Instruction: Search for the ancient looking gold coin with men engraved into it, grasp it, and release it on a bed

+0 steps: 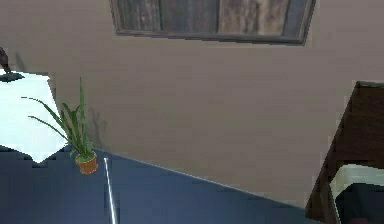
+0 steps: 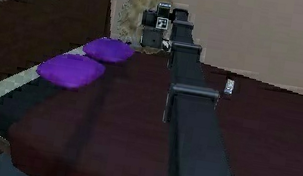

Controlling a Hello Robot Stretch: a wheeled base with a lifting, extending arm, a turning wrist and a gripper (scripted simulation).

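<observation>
From where I stand, the bed point(image 2: 262, 144) takes up most of the arm side view. It has a dark maroon cover and a dark wooden headboard point(image 2: 28, 26) at the view's left. The same dark wood point(image 1: 352, 130) rises at the forward view's right edge, with a pale strip of bedding below it. Ahead is a plain beige wall point(image 1: 220, 110) with a dark-framed window point(image 1: 210, 18) high on it, and a dark blue floor point(image 1: 200, 205) below.

The arm point(image 2: 193, 103) reaches out over the bed cover as a dark square bar. At the forward view's left edge a white surface point(image 1: 25, 115) juts in, and just beside it stands a leafy green plant point(image 1: 72, 125) in a small terracotta pot.

Two purple pillows point(image 2: 73, 71) lie near the headboard, one touching the other.

The pincer point(image 2: 146, 33) has hold of the coin point(image 2: 131, 14), a round, pale gold thing hanging at its finger end. The coin is above the far side of the bed, with the wall behind it. I cannot tell how the fingers are set.

A small pale thing point(image 2: 229, 86) lies on the cover just beside the arm, on the view's right.
</observation>
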